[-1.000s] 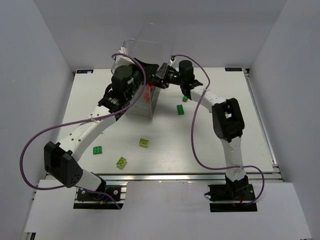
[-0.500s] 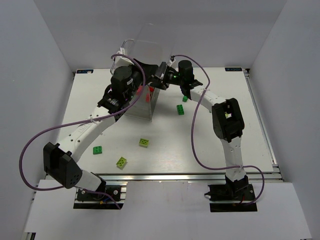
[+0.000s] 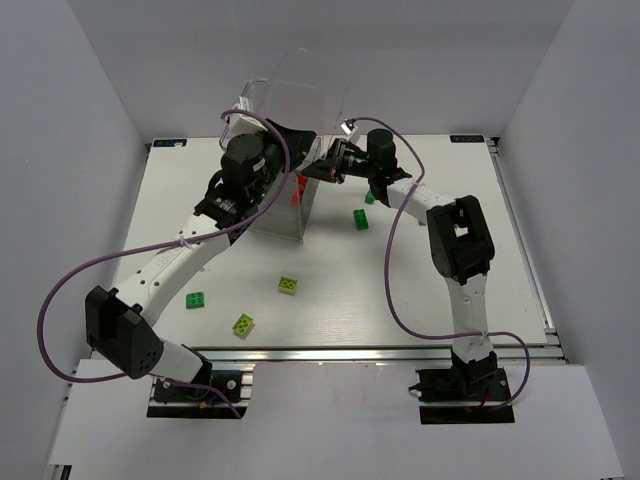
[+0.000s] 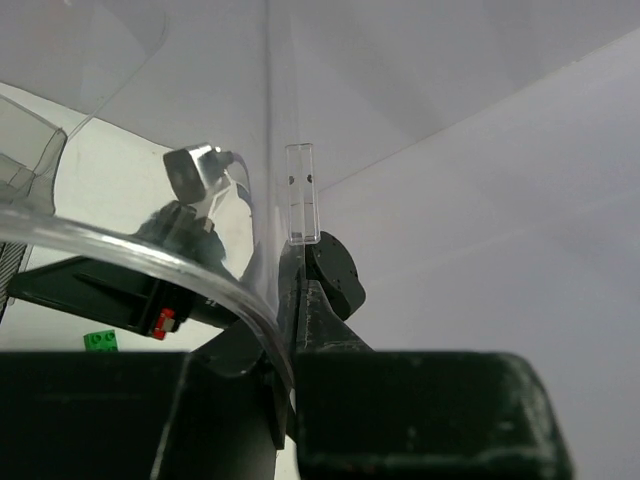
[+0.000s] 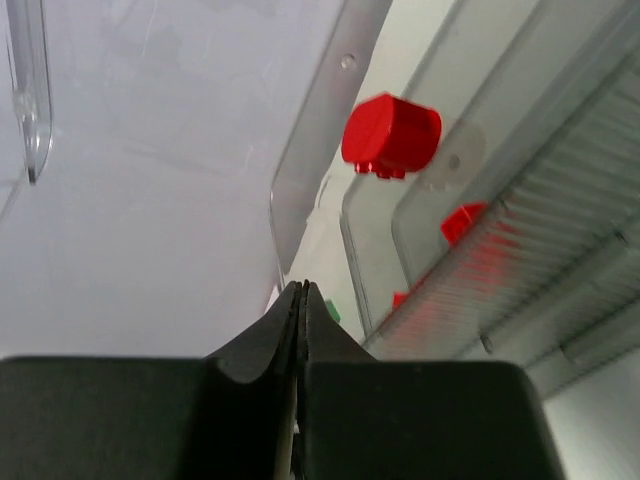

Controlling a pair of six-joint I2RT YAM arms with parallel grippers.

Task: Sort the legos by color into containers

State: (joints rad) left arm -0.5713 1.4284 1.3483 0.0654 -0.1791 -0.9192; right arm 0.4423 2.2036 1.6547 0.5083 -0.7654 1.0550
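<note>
- Left gripper [image 4: 292, 335]: jaws pinched almost together on the curved rim of the clear plastic box with the rounded top [image 3: 283, 222]. The rim strip runs straight into the gap between the fingers.
- Right gripper [image 5: 300, 295]: jaws pressed together with nothing between them. In the top view it sits at the box's right side, up against the clear stacked compartments.
- Small red studded brick [image 5: 390, 135]: beyond the right gripper's tips and apart from them, at the edge of a clear compartment. I cannot tell whether it is resting on the plastic or in the air.
- Other red bricks [image 5: 465, 222]: visible through the ribbed clear wall, lower and to the right of the first one. In the top view they show as a red patch inside the box, between the two grippers.
- Dark green brick [image 3: 359, 219]: loose on the white table [image 3: 420, 290], just right of the box.
- Second dark green brick [image 3: 370, 198]: close behind the first, beside the right arm's forearm.
- Yellow-green brick [image 3: 288, 286]: on the table in front of the box, well apart from it.
- Second yellow-green brick [image 3: 243, 324]: nearer the table's front edge, to the left of the first.
- Mid-green studded brick [image 3: 195, 300]: just beside the left arm's lower link.
- Purple cables loop off both arms, clear of the bricks.
</note>
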